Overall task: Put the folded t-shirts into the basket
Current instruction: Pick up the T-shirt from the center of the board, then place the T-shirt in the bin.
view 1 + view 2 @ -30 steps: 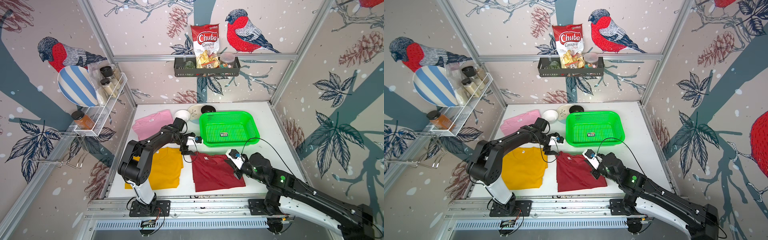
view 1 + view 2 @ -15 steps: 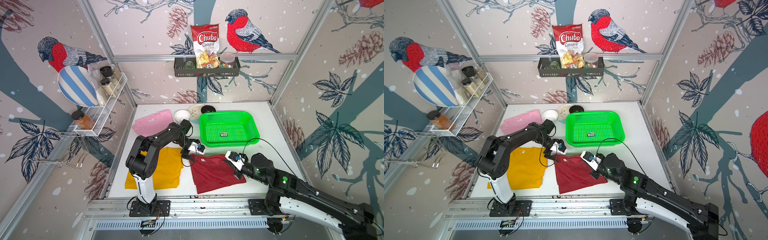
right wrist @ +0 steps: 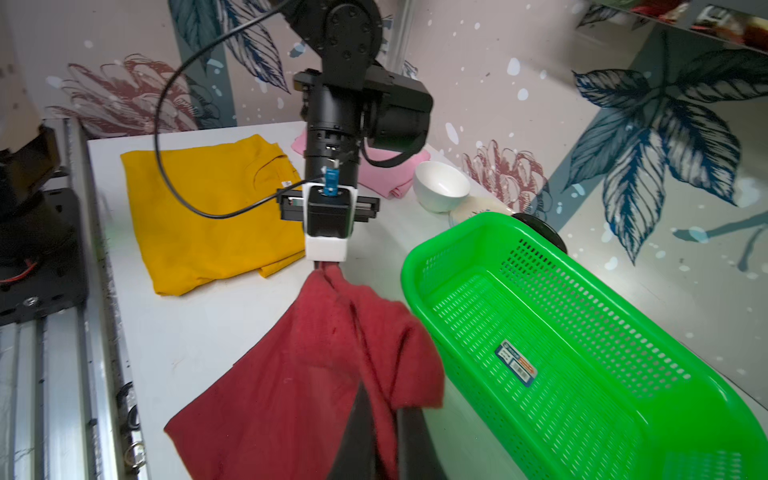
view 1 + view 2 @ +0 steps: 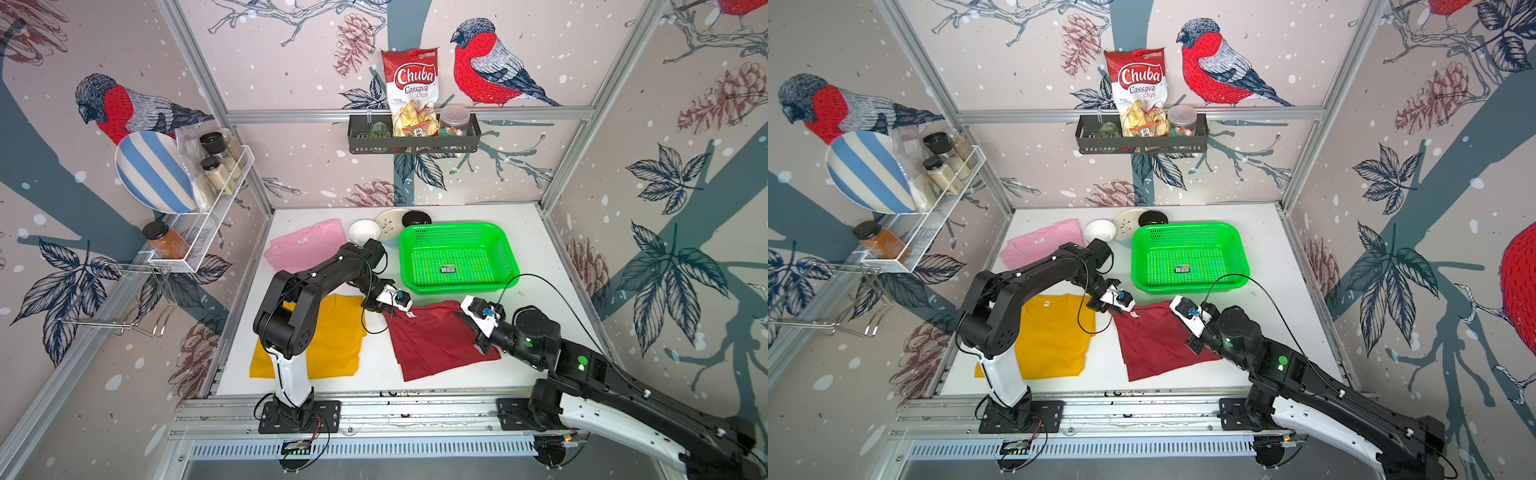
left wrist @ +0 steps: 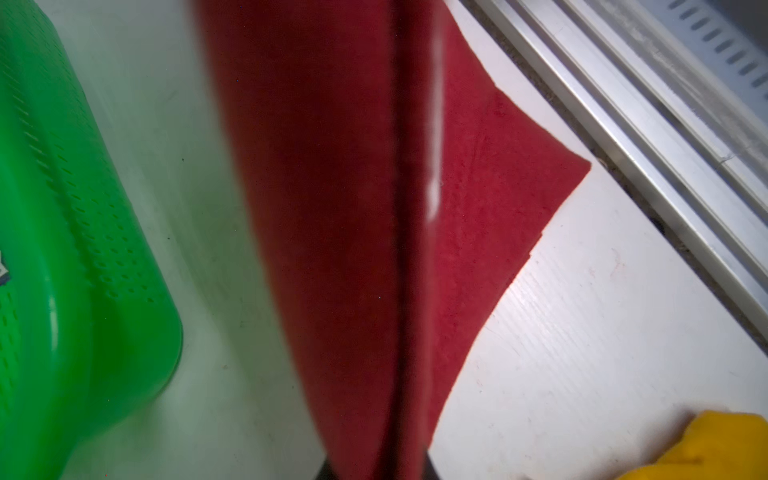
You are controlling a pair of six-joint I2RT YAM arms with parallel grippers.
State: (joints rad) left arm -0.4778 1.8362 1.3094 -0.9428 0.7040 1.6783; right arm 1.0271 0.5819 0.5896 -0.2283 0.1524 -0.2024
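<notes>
The dark red t-shirt (image 4: 436, 345) (image 4: 1154, 340) lies in front of the green basket (image 4: 453, 227) (image 4: 1183, 227), its far edge raised off the table. My left gripper (image 4: 388, 309) (image 3: 326, 264) is shut on the shirt's far left corner; red cloth (image 5: 332, 208) fills the left wrist view. My right gripper (image 4: 467, 322) (image 3: 380, 449) is shut on the far right corner, with folds of cloth (image 3: 311, 365) bunched between the fingers. The mustard yellow t-shirt (image 4: 332, 336) lies flat at the near left, the pink t-shirt (image 4: 299, 245) at the far left. Only a sticker is in the basket.
A white bowl (image 4: 364, 230), a patterned plate (image 4: 390, 220) and a black lid (image 4: 416, 217) stand behind the basket's left end. An aluminium rail (image 4: 374, 407) runs along the table's front edge. A wire rack and a black shelf hang on the walls.
My left gripper moved from beside the basket to the red shirt's far left corner and closed on it. The shirt's far edge now sits bunched and raised. The right gripper kept its hold.
</notes>
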